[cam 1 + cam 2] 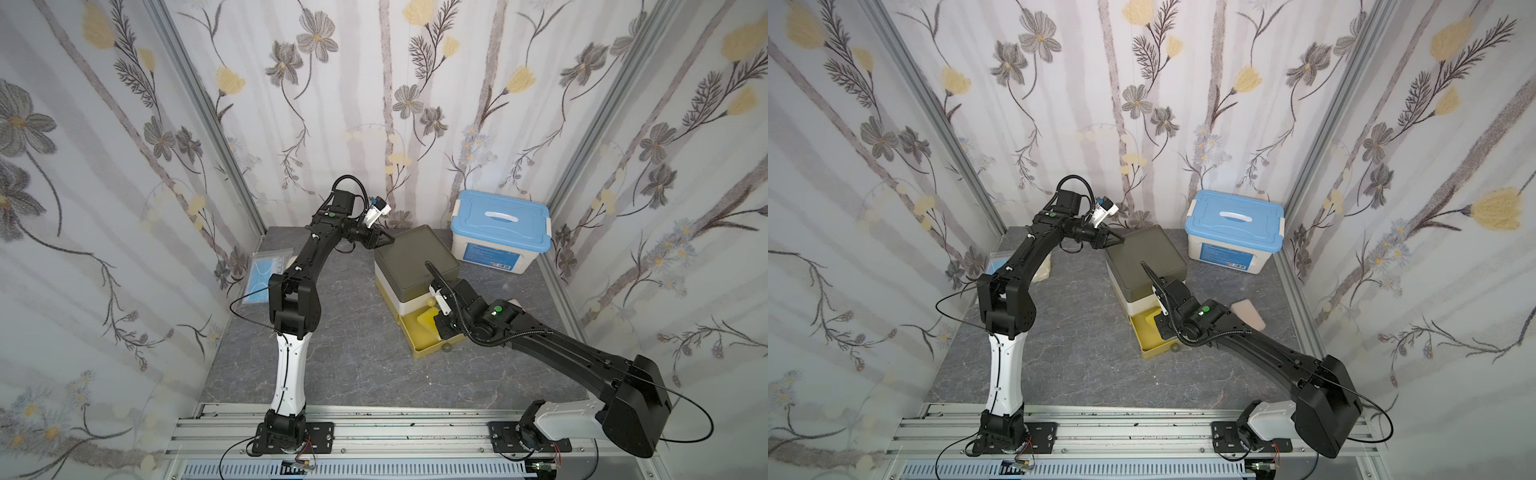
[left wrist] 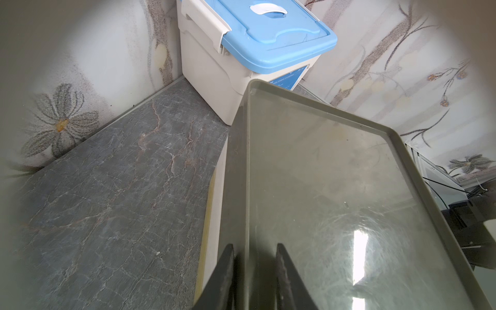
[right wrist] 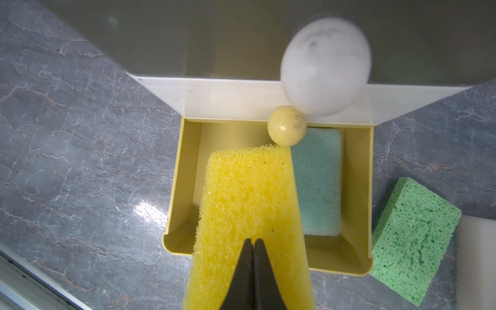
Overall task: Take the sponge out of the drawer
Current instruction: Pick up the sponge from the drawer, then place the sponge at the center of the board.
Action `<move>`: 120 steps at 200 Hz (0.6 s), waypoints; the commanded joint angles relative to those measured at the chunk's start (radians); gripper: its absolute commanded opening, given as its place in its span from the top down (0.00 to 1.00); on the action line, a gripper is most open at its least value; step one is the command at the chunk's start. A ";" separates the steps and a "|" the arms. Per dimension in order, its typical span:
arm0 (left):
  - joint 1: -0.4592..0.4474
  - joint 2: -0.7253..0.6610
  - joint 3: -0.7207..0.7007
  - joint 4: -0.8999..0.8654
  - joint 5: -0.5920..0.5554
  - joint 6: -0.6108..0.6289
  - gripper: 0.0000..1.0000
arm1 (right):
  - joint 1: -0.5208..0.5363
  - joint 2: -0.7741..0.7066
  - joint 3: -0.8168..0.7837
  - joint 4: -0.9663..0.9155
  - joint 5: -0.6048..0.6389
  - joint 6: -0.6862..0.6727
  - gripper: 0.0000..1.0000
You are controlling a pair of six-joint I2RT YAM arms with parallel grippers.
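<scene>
The yellow sponge hangs tilted over the pulled-out yellow drawer, its near end past the drawer's front wall and its far end over the drawer's middle. The right gripper is clenched on it: the two black fingers meet almost tip to tip, biting into the foam at the sponge's near end, so the sponge stretches away from the claw toward the drawer unit. Under and beside it a teal sponge lies flat on the drawer floor along one side wall. Just outside that wall a green sponge rests on the grey marbled table. A cream ball knob sticks out above the drawer's back end, and a larger pale knob, blurred, sits higher up. In a top view the drawer is the lowest of a small stacked drawer unit with an olive top. The left gripper is closed on that top, one finger outside and one inside its raised rim at a corner. Behind the unit stands a white storage box with a blue lid; a pinkish sponge lies by the right arm, and a bag of blue face masks lies near the left wall.
</scene>
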 commanded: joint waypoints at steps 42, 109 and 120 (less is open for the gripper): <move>-0.016 0.019 -0.013 -0.199 -0.073 0.034 0.73 | 0.118 -0.030 0.052 -0.041 0.067 0.071 1.00; -0.019 0.020 -0.015 -0.194 -0.068 0.031 0.73 | 0.232 0.055 0.126 0.028 0.070 0.158 1.00; -0.020 0.021 -0.015 -0.195 -0.068 0.031 0.73 | 0.252 0.080 0.138 0.048 0.073 0.172 1.00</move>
